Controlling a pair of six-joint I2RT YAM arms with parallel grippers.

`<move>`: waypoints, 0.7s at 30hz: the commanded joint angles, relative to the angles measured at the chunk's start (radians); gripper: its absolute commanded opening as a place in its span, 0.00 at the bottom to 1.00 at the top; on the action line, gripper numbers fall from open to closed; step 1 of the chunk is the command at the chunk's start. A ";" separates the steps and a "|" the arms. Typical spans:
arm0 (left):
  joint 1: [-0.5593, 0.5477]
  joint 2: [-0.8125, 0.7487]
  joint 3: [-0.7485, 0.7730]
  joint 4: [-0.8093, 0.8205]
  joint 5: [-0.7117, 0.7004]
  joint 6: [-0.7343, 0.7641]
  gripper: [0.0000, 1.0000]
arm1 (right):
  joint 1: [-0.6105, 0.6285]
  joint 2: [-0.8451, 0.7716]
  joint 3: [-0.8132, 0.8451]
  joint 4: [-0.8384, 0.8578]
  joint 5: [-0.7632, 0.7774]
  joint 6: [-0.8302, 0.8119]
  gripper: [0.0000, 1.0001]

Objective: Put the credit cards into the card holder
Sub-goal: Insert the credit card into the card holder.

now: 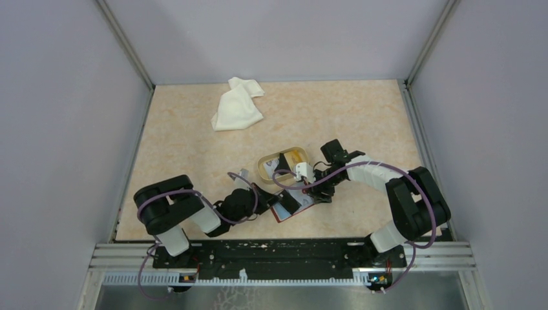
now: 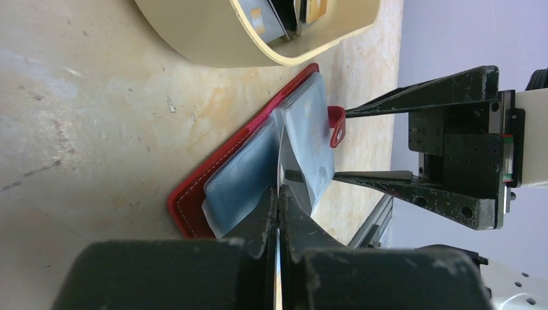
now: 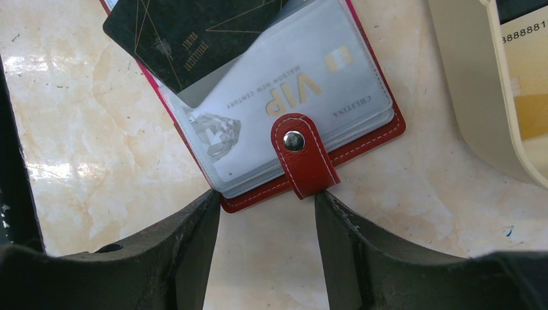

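Note:
The red card holder (image 1: 289, 213) lies open on the table in front of the tan dish. My left gripper (image 2: 279, 194) is shut on a thin credit card (image 2: 282, 158), seen edge-on, whose far end is in the holder's clear pockets (image 2: 242, 171). In the right wrist view a black card (image 3: 187, 32) sticks partway out of a pocket above a white VIP card (image 3: 291, 97). My right gripper (image 3: 266, 197) is open and empty. Its fingertips sit at the holder's edge, either side of the snap strap (image 3: 304, 158).
The tan oval dish (image 1: 265, 165) stands just behind the holder with more cards in it, one yellow-orange (image 3: 526, 97). A crumpled white cloth (image 1: 236, 105) lies at the back left. Grey walls close in the table on three sides.

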 commanded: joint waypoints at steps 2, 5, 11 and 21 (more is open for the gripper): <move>-0.005 0.054 0.020 0.040 0.054 -0.011 0.00 | 0.015 0.014 0.016 -0.007 -0.015 0.002 0.56; -0.005 0.067 0.025 0.049 0.061 -0.021 0.00 | 0.015 0.013 0.016 -0.007 -0.015 0.002 0.56; -0.005 0.083 0.038 0.028 0.065 -0.040 0.00 | 0.015 0.014 0.015 -0.008 -0.019 0.002 0.56; -0.005 0.088 0.024 0.036 0.064 -0.061 0.00 | 0.056 0.028 0.013 -0.003 -0.012 -0.001 0.55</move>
